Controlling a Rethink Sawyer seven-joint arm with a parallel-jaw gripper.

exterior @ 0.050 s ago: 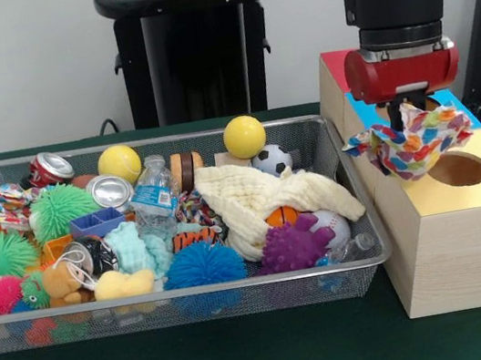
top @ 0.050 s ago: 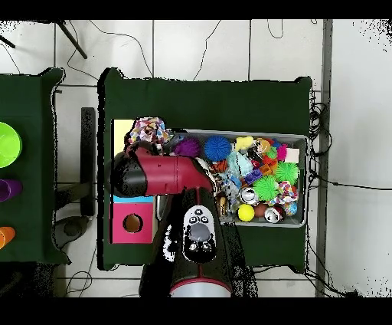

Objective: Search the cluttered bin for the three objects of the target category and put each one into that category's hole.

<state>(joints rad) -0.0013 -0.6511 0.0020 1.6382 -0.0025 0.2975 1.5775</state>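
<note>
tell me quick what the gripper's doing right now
Gripper: closed, holding the colorful patterned cloth above the yellow-topped box's hole.

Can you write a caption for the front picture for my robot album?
The robot's gripper dangles a colorful cloth above the wooden box, beside a wire bin stuffed with toys.

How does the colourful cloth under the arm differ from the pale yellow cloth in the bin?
The colourful cloth hangs bunched beneath the gripper, above the wooden box and beside its round hole; the pale yellow cloth lies spread over toys in the mesh bin. The colourful cloth is busy with small multicoloured patches; the pale yellow one is plain. The yellow one shows more area. Both are soft, crumpled fabric.
</note>
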